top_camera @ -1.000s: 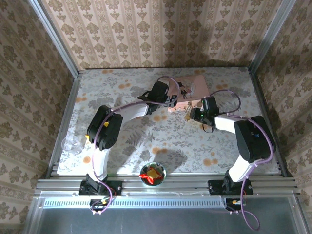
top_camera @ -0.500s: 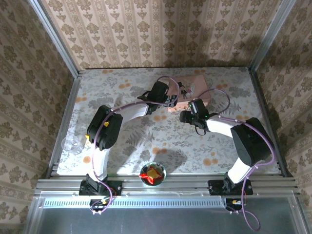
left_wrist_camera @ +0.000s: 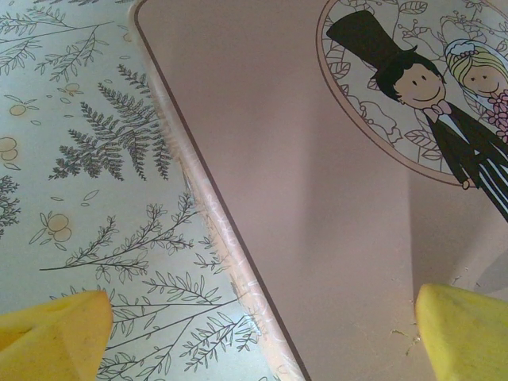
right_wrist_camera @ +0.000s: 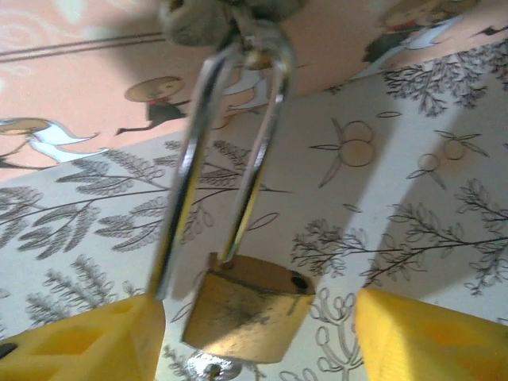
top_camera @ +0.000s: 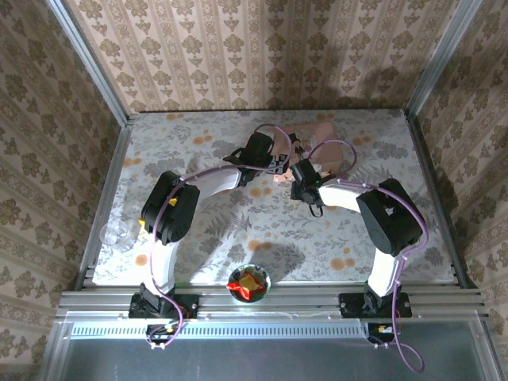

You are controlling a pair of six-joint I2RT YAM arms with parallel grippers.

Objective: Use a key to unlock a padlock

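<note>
The brass padlock [right_wrist_camera: 250, 309] hangs by its silvery shackle [right_wrist_camera: 266, 135] from the latch of the pink tin box [right_wrist_camera: 95, 87]. One shackle leg is out of the body and its hole [right_wrist_camera: 298, 280] stands empty. A silvery bit, likely the key [right_wrist_camera: 209, 367], sticks out under the body. My right gripper [right_wrist_camera: 255, 337] is open, with its yellow fingers [right_wrist_camera: 432, 337] on either side of the padlock and gaps between. My left gripper [left_wrist_camera: 262, 349] is open over the box's lid edge [left_wrist_camera: 238, 262]. From above, both grippers [top_camera: 279, 163] [top_camera: 302, 178] meet at the box's front [top_camera: 321, 143].
A clear plastic cup [top_camera: 119, 236] stands at the table's left edge. A small bowl [top_camera: 248, 282] with red and yellow contents sits at the near edge between the arm bases. Patterned walls and metal posts close in the table.
My right arm has swung left along the box's front to the latch, and its jaws now stand wider. The left arm has not moved.
</note>
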